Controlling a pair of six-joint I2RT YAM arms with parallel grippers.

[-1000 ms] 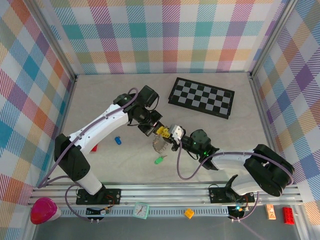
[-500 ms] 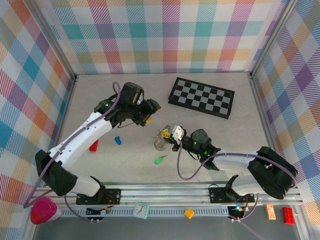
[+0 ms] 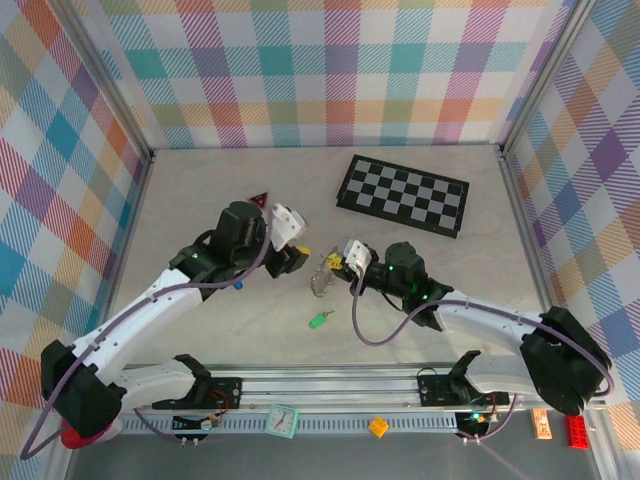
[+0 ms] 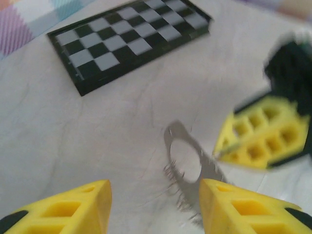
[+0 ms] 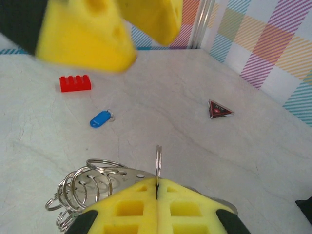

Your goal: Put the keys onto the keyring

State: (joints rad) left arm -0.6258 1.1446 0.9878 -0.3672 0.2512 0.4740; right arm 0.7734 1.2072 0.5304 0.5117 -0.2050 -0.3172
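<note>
Keyring grip comes first: my right gripper [image 5: 157, 187] is pinched shut on the keyring [image 5: 92, 181]. It clamps one thin wire loop so that the bunch of silvery loops spills out to one side. Whether the loops touch the table [image 5: 234, 161] I cannot tell. I judge this hold is meant to leave the loops exposed for threading.

My left gripper [image 4: 155, 185] hangs just beside the keyring, fingers apart with nothing between them, so it is free to take the keyring. Neither key is on the ring yet. The blue key [image 5: 101, 118] lies flat on the table beyond the ring, near a red brick [image 5: 75, 83]. The green key [image 3: 318, 321] lies on the near side, apart from both grippers.

The red triangle [image 5: 220, 109] and the chessboard [image 4: 131, 41] are no part of this job. Next, I judge, my left gripper must take the keyring from my right. The loops are thin, so a pinch could easily slip.
</note>
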